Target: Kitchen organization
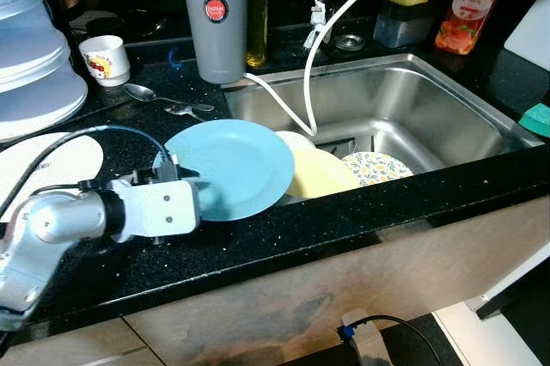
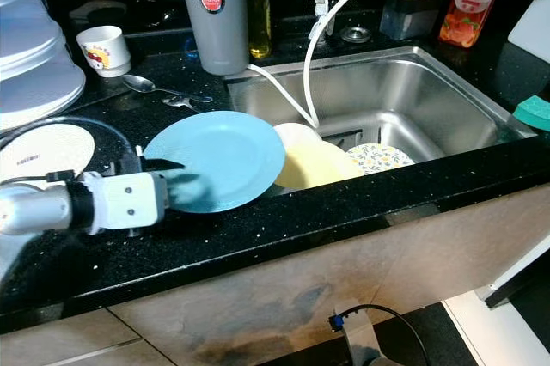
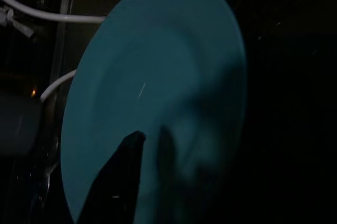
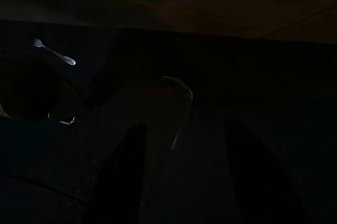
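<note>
Left gripper (image 1: 191,187) is open around the near rim of the blue plate (image 1: 234,166), one black finger (image 3: 118,182) above the top face, so it is not yet clamped on the plate. The plate is round, smooth and glossy, and sits on the black speckled counter (image 1: 284,233) at the left edge of the sink (image 1: 447,95), its far side overhanging the basin. The sink is brushed stainless steel, rectangular with rounded corners. Inside it a pale yellow plate (image 1: 322,173) leans just beside the blue one, with a floral-patterned plate (image 1: 378,167) propped at a tilt next to that. A white hose (image 1: 335,27) loops down into the basin. A grey cylindrical filter (image 1: 216,14) stands at the back, with a metal spoon (image 1: 155,95) near its base and a small white printed cup (image 1: 105,58) further left. A white disc (image 1: 43,164) lies flat on the counter by the silver left arm (image 1: 51,220). An orange bottle (image 1: 471,5) stands behind the sink, a green sponge (image 1: 537,118) at its right edge. The right wrist view is very dark: right gripper (image 4: 189,182) shows two dark fingers set apart, nothing between them.
</note>
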`<state>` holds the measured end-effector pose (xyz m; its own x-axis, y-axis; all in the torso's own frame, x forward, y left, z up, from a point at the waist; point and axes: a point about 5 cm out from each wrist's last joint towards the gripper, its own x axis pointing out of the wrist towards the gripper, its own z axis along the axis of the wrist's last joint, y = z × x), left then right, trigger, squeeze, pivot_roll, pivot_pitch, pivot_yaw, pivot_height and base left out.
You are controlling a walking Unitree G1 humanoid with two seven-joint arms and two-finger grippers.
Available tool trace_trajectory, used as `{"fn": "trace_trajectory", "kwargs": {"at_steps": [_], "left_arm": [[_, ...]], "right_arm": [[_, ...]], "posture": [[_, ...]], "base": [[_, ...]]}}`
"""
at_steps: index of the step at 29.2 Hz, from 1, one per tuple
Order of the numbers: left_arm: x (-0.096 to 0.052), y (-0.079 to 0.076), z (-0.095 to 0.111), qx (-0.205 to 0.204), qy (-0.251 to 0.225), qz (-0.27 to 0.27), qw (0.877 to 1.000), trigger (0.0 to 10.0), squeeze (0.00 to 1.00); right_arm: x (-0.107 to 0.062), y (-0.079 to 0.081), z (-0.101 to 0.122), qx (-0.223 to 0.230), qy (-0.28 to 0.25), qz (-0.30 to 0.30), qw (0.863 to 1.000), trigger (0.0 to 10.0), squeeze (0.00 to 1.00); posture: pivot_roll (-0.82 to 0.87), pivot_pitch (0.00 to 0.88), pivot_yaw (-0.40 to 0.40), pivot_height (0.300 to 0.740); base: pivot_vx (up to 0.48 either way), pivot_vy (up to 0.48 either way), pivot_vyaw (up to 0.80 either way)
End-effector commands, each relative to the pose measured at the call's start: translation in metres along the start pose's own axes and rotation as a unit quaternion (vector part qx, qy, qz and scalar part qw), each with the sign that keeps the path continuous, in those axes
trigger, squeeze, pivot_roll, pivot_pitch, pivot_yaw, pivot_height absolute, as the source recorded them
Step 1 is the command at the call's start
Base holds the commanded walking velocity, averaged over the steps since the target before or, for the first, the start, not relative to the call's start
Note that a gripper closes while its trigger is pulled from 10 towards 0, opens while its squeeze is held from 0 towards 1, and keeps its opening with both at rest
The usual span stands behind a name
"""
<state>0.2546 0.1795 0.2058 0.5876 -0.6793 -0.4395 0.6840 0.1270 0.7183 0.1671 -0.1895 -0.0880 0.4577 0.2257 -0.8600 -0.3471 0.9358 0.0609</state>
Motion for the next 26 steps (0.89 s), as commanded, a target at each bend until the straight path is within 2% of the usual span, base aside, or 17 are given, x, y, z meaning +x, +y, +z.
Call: {"fn": "trace_trajectory", "kwargs": {"at_steps": [1, 19, 26], "left_arm": [[0.009, -0.012, -0.006, -0.010, 0.006, -0.025, 1.000, 0.0, 0.00], [0.012, -0.013, -0.016, 0.005, 0.021, -0.015, 1.000, 0.0, 0.00], [0.008, 0.016, -0.004, 0.014, -0.013, 0.077, 0.997, 0.0, 0.00]], "right_arm": [[-0.001, 0.000, -0.003, -0.001, 0.000, 0.001, 1.000, 10.0, 0.00], [-0.001, -0.003, 0.000, 0.002, -0.004, -0.002, 1.000, 10.0, 0.00], [-0.002, -0.004, -0.003, 0.003, -0.003, -0.002, 1.000, 10.0, 0.00]], "posture": [[0.03, 0.000, 0.018, 0.740], [0.03, 0.000, 0.016, 0.740], [0.03, 0.000, 0.016, 0.740]], "base": [[0.000, 0.000, 0.00], [0.000, 0.000, 0.00], [0.000, 0.000, 0.00]]}}
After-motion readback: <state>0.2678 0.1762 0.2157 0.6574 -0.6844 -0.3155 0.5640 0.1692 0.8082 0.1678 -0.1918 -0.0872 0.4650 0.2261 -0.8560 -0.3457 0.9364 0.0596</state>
